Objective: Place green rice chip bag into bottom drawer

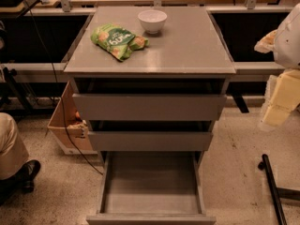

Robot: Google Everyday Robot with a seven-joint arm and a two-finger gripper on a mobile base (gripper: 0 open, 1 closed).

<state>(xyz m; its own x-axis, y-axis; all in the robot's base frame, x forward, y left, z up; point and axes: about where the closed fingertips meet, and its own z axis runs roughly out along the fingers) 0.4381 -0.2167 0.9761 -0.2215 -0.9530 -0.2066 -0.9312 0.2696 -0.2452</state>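
The green rice chip bag (118,39) lies flat on the left part of the grey cabinet top (187,50), near the front edge. The bottom drawer (151,184) is pulled out wide, and its flat grey floor is bare. The two drawers above it are closed or nearly closed. My gripper (280,100) hangs at the right edge of the view, beside the cabinet and higher than its top. It is well to the right of the bag and holds nothing that I can see.
A white bowl (152,20) stands on the cabinet top just behind and right of the bag. A cardboard box (68,125) sits on the floor left of the cabinet. A person's leg and shoe (14,165) are at the far left. A black pole (274,191) lies on the floor at the right.
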